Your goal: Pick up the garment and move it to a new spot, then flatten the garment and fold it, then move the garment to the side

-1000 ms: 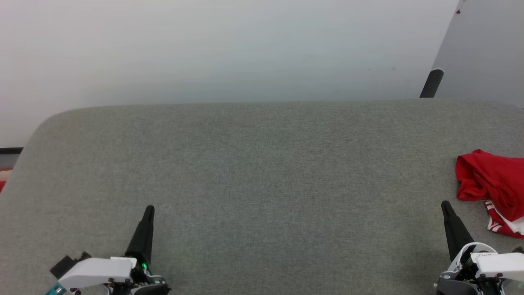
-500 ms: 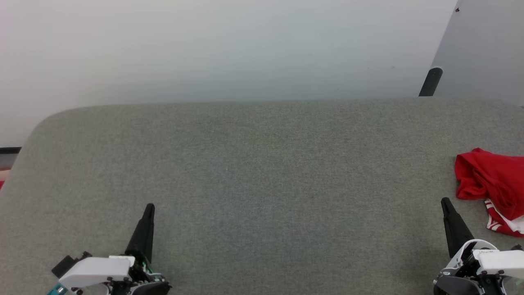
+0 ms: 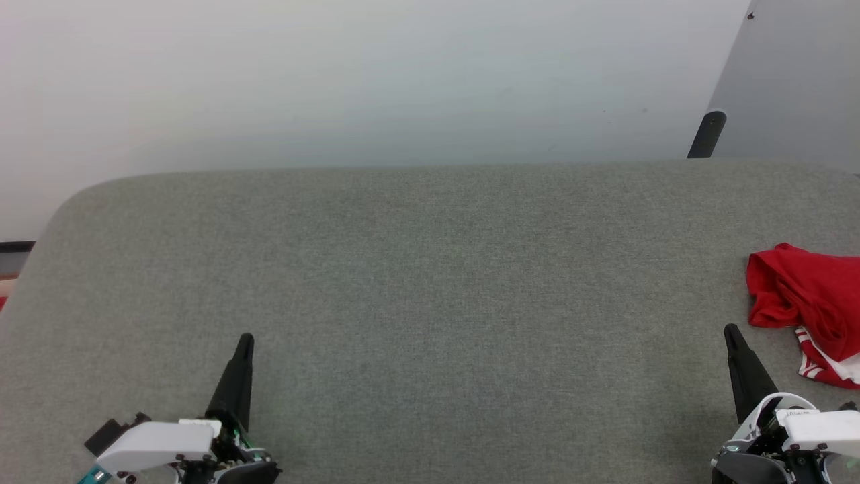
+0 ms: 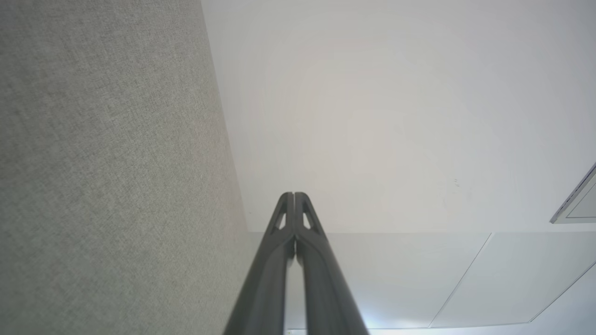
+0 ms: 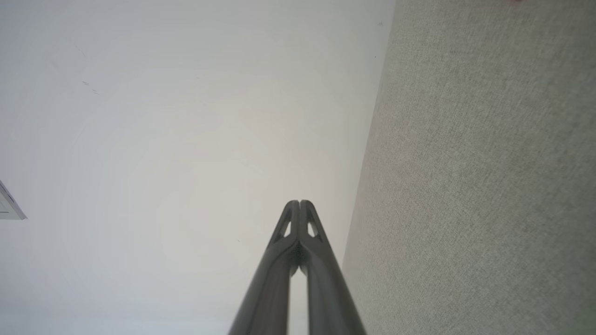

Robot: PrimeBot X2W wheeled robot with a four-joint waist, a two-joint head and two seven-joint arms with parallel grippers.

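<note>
Where the grey fabric worktop [image 3: 430, 282] meets the right edge of the head view, the garment [image 3: 803, 299] lies crumpled in a red heap. It is partly cut off by the frame, and a red-and-white striped trim [image 3: 811, 363] shows at its near side. The left pincer [image 3: 245, 339] sits at the lower left over the worktop, jaws pressed together and empty; the left wrist view shows its two dark fingers [image 4: 272, 265] meeting at the tips. The right pincer [image 3: 731, 331] sits at the lower right, likewise closed on nothing, its tip near the garment's near left corner but apart from it. Neither tip touches the worktop. Beyond the worktop's far edge stands a pale wall [image 3: 336, 81]. A black post [image 3: 707, 134] and a grey panel [image 3: 799, 81] stand at the upper right.
</note>
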